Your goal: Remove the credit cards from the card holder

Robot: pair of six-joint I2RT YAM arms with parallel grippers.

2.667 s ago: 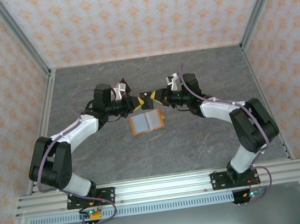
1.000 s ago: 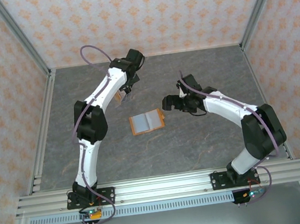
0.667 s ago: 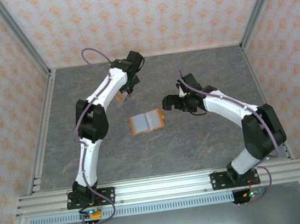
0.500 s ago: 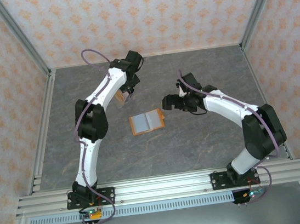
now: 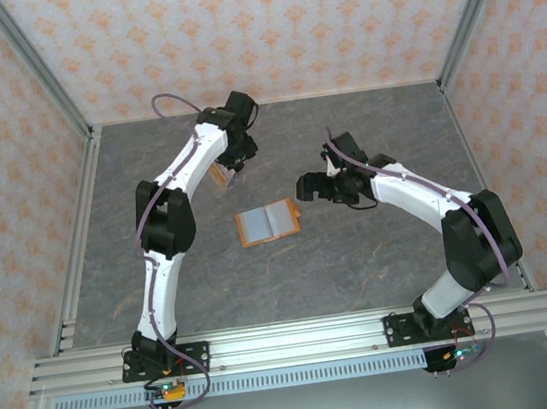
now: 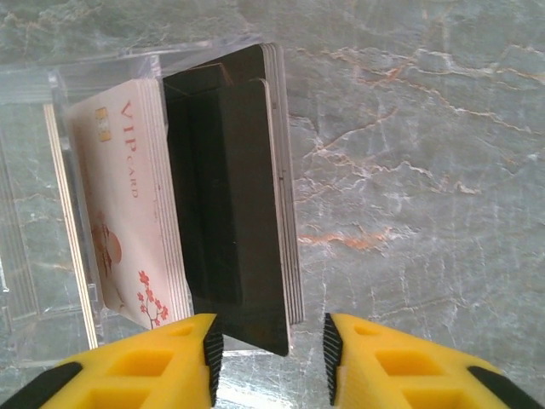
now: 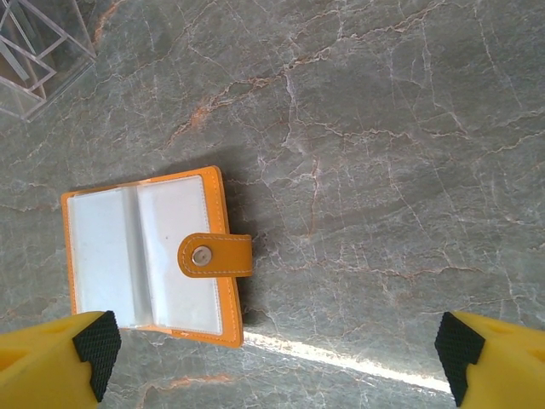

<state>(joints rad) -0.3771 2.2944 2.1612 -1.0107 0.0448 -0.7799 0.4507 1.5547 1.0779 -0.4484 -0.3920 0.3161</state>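
Note:
The orange card holder point(image 5: 269, 222) lies open on the table, its pale clear pockets point(image 7: 166, 247) showing no cards and its snap strap point(image 7: 215, 256) folded over. My right gripper point(image 5: 304, 188) hovers just right of it, open wide point(image 7: 272, 349). At the back left, my left gripper point(image 5: 229, 167) is over a clear plastic box point(image 6: 34, 128). A black credit card point(image 6: 226, 196) stands in the box beside a whitish VIP card point(image 6: 119, 204). The left gripper point(image 6: 271, 354) is open, with the black card's lower corner between its fingers and a gap on the right side.
Thin edges of several more cards point(image 6: 295, 256) show behind the black one. A corner of the clear box point(image 7: 34, 51) lies up-left of the holder. Patterned walls and metal rails point(image 5: 82, 240) bound the grey marble table point(image 5: 383, 271).
The left gripper has opened and let go of the black card, which now stands in the clear box. The right arm has moved and its gripper has opened; the card holder has not moved.

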